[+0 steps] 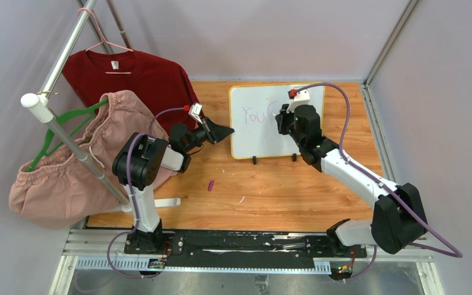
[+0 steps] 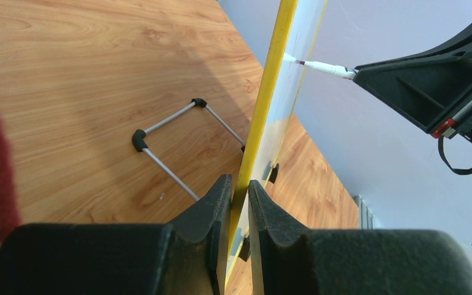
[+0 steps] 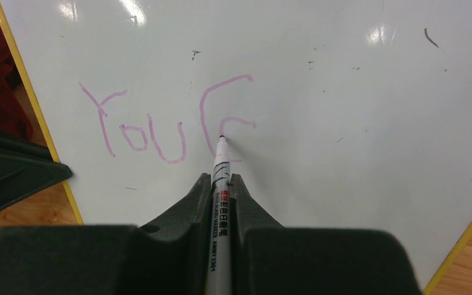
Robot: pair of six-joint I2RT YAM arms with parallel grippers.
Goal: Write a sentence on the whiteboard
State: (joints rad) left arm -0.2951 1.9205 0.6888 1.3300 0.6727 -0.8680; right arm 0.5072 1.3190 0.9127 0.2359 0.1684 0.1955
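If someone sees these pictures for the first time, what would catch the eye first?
The whiteboard, standing far back on the table, with purple writing beginning "You". The right fingers hold a marker with its tip on the board, while the left fingers clamp its yellow left edge.

Arms (image 1: 356, 175): blk joints, wht links, purple cables (image 1: 348, 110), blk jaws.

purple sentence (image 3: 136, 132) "YoU C", on whiteboard (image 3: 356, 196)

Left hand (image 2: 239, 184) pinched nearly closed (reaching rightward), right hand (image 3: 221, 178) clamped tight, stretched forward.
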